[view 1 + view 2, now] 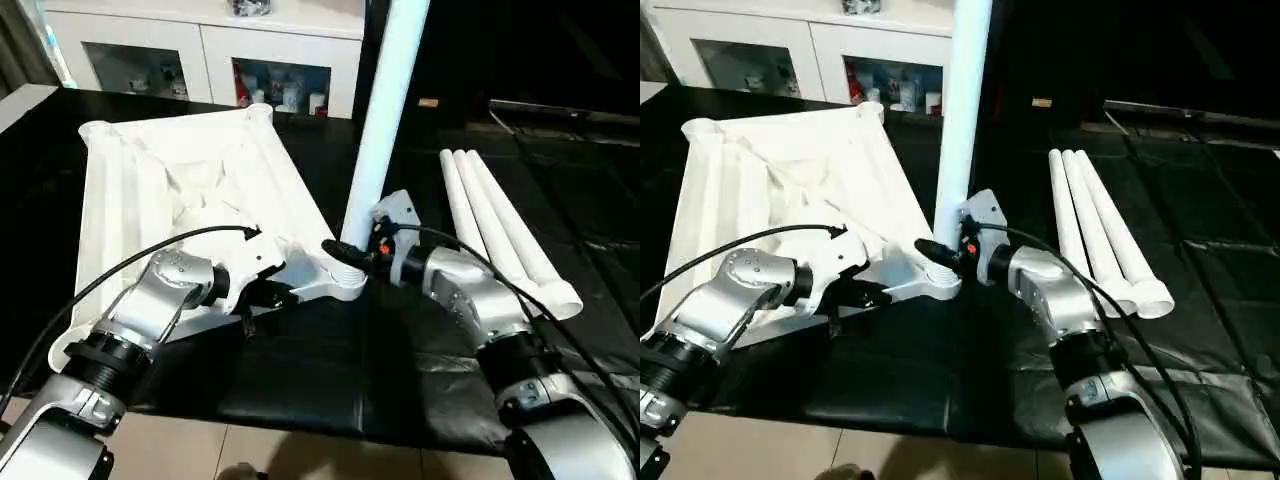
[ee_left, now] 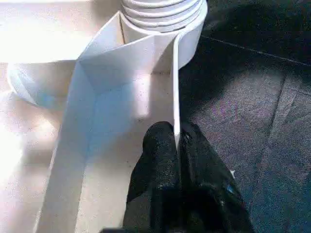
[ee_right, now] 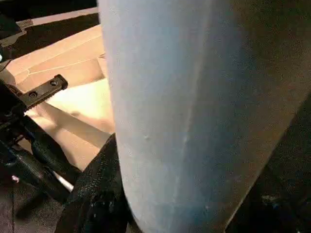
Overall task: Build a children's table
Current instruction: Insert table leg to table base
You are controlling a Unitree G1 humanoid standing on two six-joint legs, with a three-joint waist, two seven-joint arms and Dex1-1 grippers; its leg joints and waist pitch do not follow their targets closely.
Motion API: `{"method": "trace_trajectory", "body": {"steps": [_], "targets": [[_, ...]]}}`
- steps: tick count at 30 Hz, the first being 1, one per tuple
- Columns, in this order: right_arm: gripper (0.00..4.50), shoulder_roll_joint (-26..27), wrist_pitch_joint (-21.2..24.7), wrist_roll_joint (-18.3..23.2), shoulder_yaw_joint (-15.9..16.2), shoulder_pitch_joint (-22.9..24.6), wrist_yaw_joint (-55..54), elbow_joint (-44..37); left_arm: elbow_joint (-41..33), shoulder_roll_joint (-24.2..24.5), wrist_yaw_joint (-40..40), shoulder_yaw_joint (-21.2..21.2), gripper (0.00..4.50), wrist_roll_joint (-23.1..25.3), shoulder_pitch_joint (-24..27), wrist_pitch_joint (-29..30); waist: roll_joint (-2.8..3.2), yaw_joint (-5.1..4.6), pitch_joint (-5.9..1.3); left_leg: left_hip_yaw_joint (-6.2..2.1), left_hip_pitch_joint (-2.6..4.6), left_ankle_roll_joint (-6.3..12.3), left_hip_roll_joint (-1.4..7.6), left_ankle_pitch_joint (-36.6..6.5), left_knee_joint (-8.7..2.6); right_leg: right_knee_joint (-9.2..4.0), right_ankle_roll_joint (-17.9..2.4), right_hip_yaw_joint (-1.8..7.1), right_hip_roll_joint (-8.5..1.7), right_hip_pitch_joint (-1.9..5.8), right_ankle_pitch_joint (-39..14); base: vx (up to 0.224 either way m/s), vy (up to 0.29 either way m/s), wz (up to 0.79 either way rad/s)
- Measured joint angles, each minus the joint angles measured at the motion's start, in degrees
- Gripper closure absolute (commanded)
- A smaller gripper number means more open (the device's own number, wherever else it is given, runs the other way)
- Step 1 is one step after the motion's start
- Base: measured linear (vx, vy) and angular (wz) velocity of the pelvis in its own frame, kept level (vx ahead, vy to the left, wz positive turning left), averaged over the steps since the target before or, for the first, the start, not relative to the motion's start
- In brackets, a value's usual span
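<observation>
The table [image 1: 190,190] lies upside down on the black mat [image 1: 300,370]; it looks light, stiff and slick. We pinch its frame wall with our left gripper [image 2: 177,141], jaws clenched. Our right gripper [image 1: 345,255] grasps the upright leg [image 1: 385,120] low, the sensible hold.

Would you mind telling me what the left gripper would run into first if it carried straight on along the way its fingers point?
Probably the table's threaded corner post under the upright leg; the left gripper, shut on the frame's thin rib, points along it.
</observation>
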Motion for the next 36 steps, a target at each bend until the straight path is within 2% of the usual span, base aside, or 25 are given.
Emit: {"method": "trace_trajectory", "body": {"steps": [7, 13, 19, 23, 28, 31, 36], "targets": [[2.58, 0.47, -0.68, 0.18, -0.42, -0.92, 1.62, 2.34, 0.01, -0.04, -0.19, 0.29, 4.50, 0.02, 0.23, -0.15, -0.01, -0.04, -0.01, 0.03, 0.04, 0.01, 0.02, 0.00, -0.02, 0.00, 0.00, 0.00, -0.01, 0.02, 0.00, 0.000, 0.000, 0.00], [2.58, 1.99, -0.60, 3.31, -4.66, -1.67, 2.43, 6.57, 0.02, -0.16, -0.12, 0.60, 4.50, 0.28, 0.31, -0.17, 0.07, -0.07, -0.03, 0.05, 0.05, 0.00, 0.04, 0.01, -0.02, 0.01, -0.01, 0.00, -0.01, 0.02, 0.00, 0.000, 0.000, 0.00], [2.58, 2.52, -2.17, 5.91, -7.82, -0.21, 2.44, 7.64, 2.10, -1.68, 0.67, 1.98, 4.50, 0.20, -0.36, -0.02, 0.69, 0.30, -0.06, 0.05, 0.02, -0.01, 0.07, 0.02, -0.02, 0.00, -0.01, -0.05, -0.01, 0.02, 0.01, 0.000, 0.000, 0.00], [2.58, 3.14, -7.87, 6.56, -9.12, 3.11, 2.30, 7.31, 3.75, -2.66, 0.87, 2.03, 4.50, -0.28, -1.00, 0.01, 1.46, 0.95, -0.20, 0.08, 0.00, 0.01, 0.05, 0.00, -0.03, -0.03, -0.01, -0.04, -0.04, 0.02, 0.01, 0.000, 0.000, 0.00], [2.58, 3.36, -13.39, 5.63, -8.66, 6.94, 1.09, 4.81, 4.93, -3.75, 1.16, 2.02, 4.50, -0.30, -1.51, -0.14, 1.78, 1.51, -0.29, 0.09, 0.01, 0.01, 0.05, 0.00, -0.05, -0.04, -0.02, -0.04, -0.04, 0.02, 0.00, 0.000, 0.000, 0.00], [2.58, 2.06, -16.83, 3.17, -6.64, 8.68, 1.01, 2.89, 5.66, -4.52, 1.16, 2.03, 4.50, -0.27, -1.71, -0.47, 2.19, 1.77, -0.34, 0.09, -0.01, 0.04, 0.00, -0.02, -0.04, -0.11, -0.02, -0.04, -0.09, 0.05, 0.00, 0.000, 0.000, 0.00], [2.58, -0.51, -19.16, -0.23, -3.52, 10.09, 1.51, -0.10, 5.88, -5.19, 1.15, 1.83, 4.50, -0.15, -1.71, -1.13, 2.20, 2.63, -0.36, 0.10, 0.00, 0.04, 0.01, -0.01, -0.08, -0.15, -0.01, -0.05, -0.09, 0.06, 0.00, 0.000, 0.000, 0.00]]}}
